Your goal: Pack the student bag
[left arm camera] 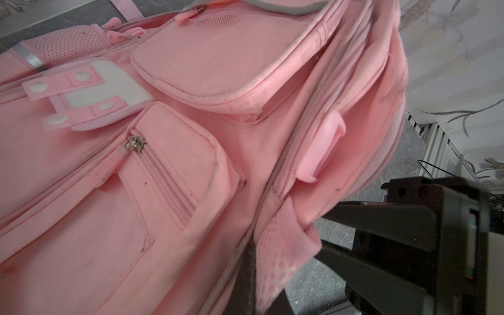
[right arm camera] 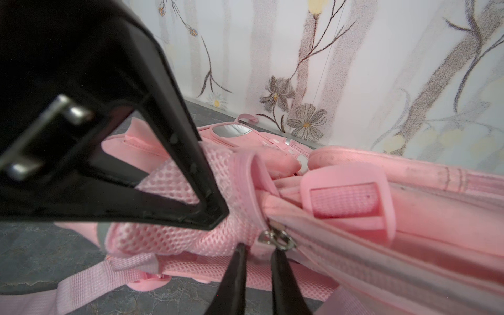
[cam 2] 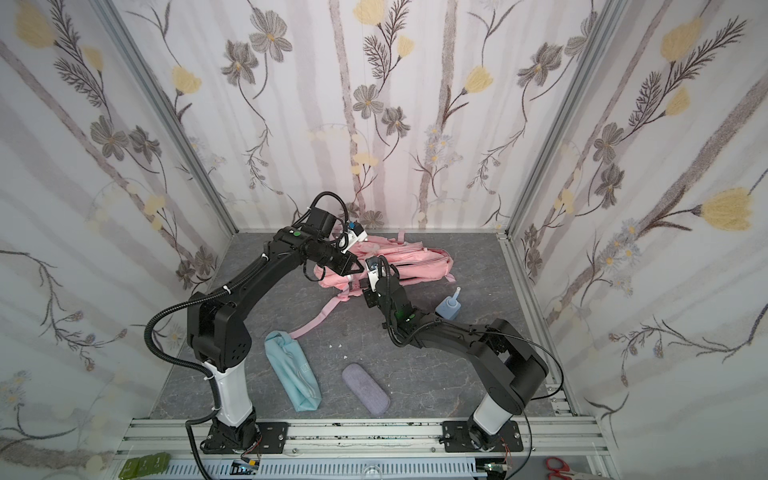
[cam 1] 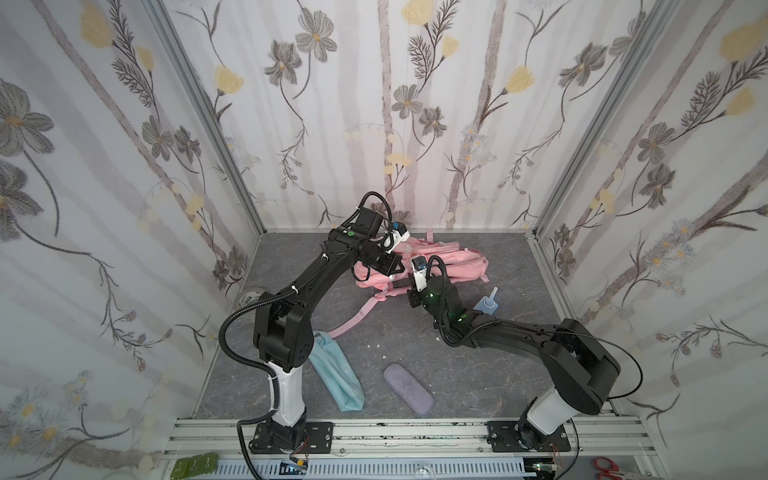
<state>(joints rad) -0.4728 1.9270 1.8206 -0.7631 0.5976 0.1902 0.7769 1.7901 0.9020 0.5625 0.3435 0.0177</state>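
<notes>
- Looking for anything readable: the only print you get is a faint mark on the light-teal pouch (cam 2: 293, 370), and it's too small to make out.
- Your student bag (cam 1: 453, 262) lies at the far middle of the grey floor, close to the back wall, pocket side up. One pink strap trails toward the pouch.
- Your left arm climbs from its base on the near rail, bends at the elbow and reaches forward and to the right. The wrist tips down at the bag's near-left end.
- Up close, your left gripper (right arm camera: 216, 219) is fully closed, its tip pinching the bag's pink mesh side pocket (right arm camera: 169, 237), which bunches up around it.
- Your right arm lies low, reaching leftward from its base, with the wrist turned up toward that same end of the bag.
- Meanwhile your right gripper (right arm camera: 259, 249) has its fingers a narrow gap apart, tips right at the metal zipper slider (right arm camera: 276, 240). You can't tell whether they've caught anything.
- The purple case (cam 1: 408, 388) and blue bottle (cam 1: 488, 305) sit on the floor apart from the bag.
</notes>
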